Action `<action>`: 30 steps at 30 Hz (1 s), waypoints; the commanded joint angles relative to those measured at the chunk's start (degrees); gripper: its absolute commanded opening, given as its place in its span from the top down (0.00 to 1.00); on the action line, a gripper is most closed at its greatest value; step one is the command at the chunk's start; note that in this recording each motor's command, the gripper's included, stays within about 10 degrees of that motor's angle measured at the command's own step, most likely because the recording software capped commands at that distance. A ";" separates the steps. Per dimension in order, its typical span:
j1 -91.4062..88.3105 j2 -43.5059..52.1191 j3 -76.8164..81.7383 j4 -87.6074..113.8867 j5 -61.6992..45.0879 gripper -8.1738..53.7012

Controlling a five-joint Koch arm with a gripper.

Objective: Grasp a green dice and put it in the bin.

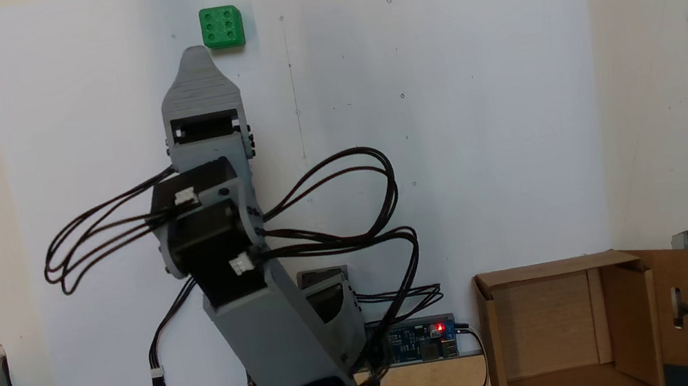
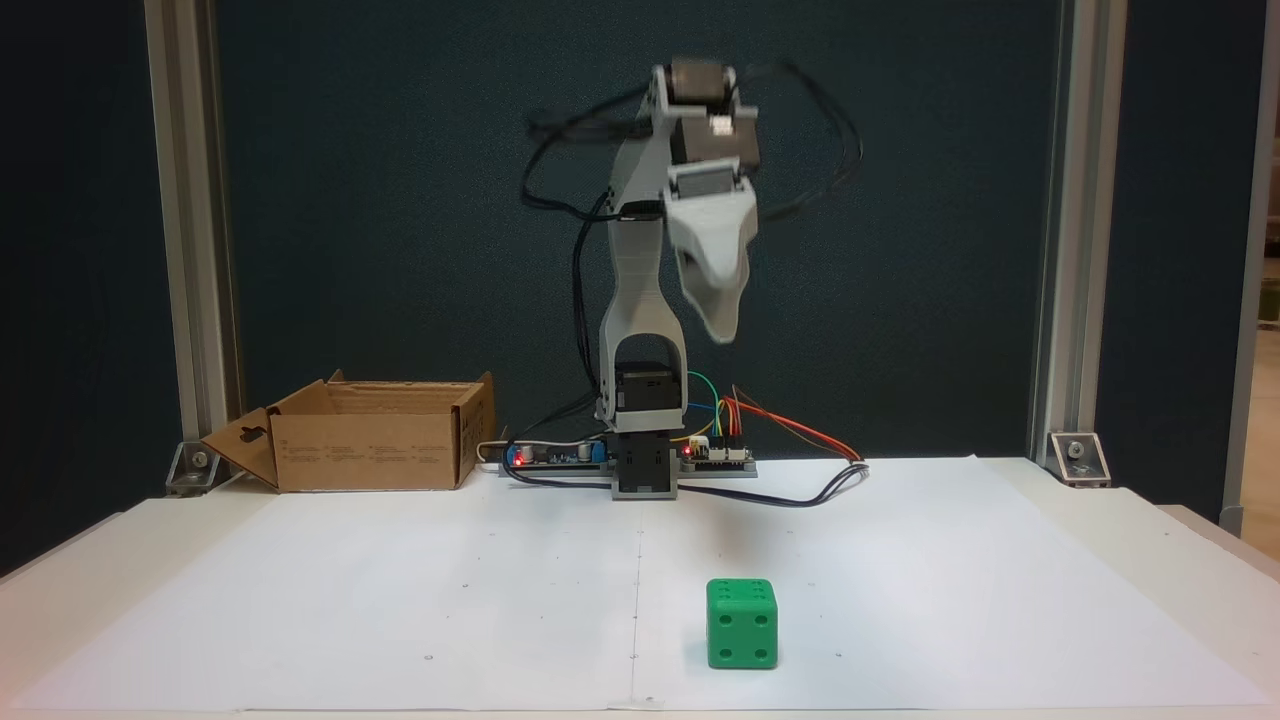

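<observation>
The green dice (image 1: 222, 27) (image 2: 742, 622) rests on the white paper, far from the arm's base and apart from everything else. My gripper (image 1: 194, 51) (image 2: 722, 335) hangs high in the air over the paper, pointing down and toward the dice, well short of it and far above it. Both grey tips show in one fixed view, one in front of the other, so its jaws can be seen slightly apart. The dice is not in it. The bin (image 1: 630, 313) (image 2: 365, 450), a brown cardboard box with upright flaps, stands beside the arm's base with its top open.
A white paper sheet (image 1: 480, 128) (image 2: 400, 600) covers the table. Black cables (image 1: 342, 179) loop out from the arm. A controller board (image 1: 420, 337) (image 2: 550, 455) with a red light sits by the base. Aluminium frame posts (image 2: 185, 250) stand at the table's corners.
</observation>
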 commanded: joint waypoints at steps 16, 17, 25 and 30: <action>0.18 -27.77 -35.95 25.47 4.57 0.17; 0.44 -29.18 -37.27 25.56 4.75 0.17; 0.53 -34.10 -38.85 25.56 5.27 0.15; 0.62 -35.33 -38.85 25.56 5.27 0.15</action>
